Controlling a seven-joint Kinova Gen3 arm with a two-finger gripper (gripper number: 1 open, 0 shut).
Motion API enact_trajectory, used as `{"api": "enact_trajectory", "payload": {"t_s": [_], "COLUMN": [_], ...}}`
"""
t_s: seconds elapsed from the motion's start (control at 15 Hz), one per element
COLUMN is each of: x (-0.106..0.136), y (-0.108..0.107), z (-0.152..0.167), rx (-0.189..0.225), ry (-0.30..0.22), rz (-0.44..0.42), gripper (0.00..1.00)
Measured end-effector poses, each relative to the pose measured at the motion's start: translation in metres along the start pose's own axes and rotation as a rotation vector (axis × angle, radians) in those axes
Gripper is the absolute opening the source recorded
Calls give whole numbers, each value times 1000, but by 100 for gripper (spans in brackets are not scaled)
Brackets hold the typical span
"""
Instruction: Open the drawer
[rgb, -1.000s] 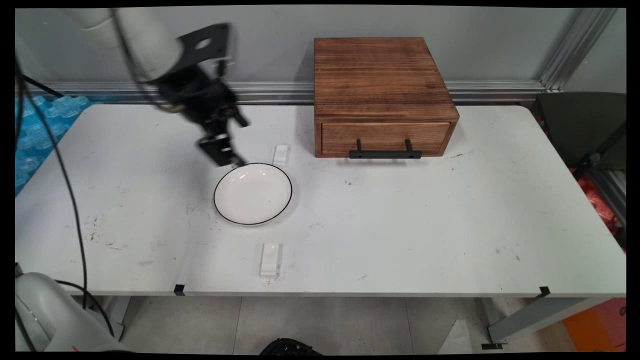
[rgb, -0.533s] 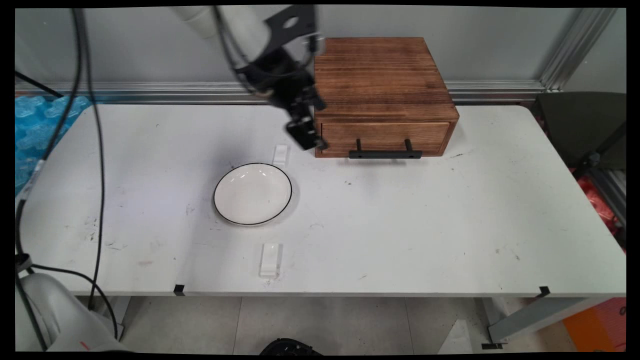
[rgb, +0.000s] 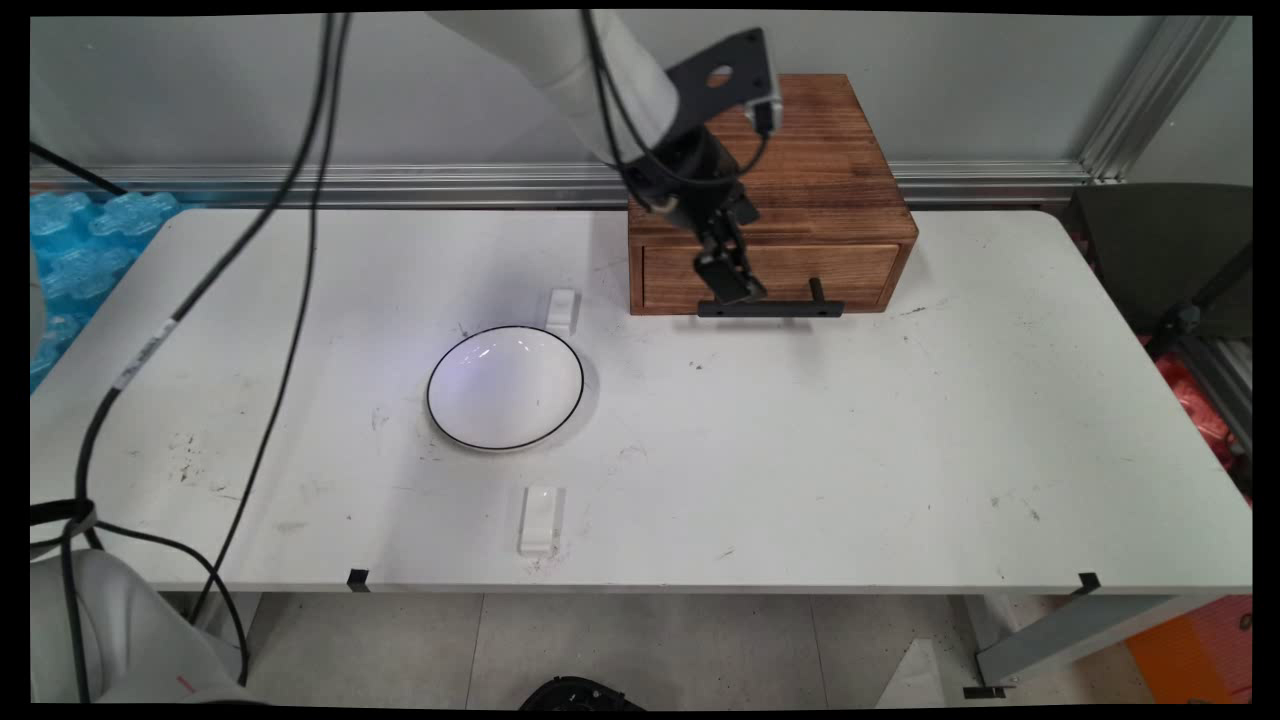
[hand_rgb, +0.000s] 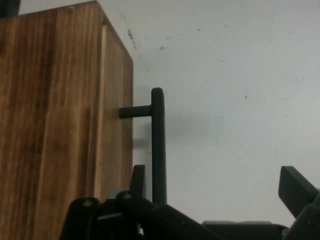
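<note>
Black fingers (hand_rgb: 139, 187) spread open straddle the drawer's handle (hand_rgb: 158, 145), one seemingly tucked behind it, against the wooden box (rgb: 765, 190) on the desk (rgb: 900, 450).

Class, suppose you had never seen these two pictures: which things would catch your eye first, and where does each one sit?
First, the black claw at the front of the wooden drawer box against the back wall, its fingers open about the left part of the black handle. Next, the white black-rimmed plate lies left of the table's middle, with one small white block just behind it and another near the front edge.
</note>
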Motion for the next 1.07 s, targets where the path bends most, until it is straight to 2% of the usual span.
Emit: {"api": "enact_trajectory", "payload": {"t_s": [0.4,1.07], "x": [7,1], "y": [-8,-13], "z": [53,110], "rx": [-6,-18], "ry": [-10,-53], "rz": [13,42], "gripper": [100,100]}}
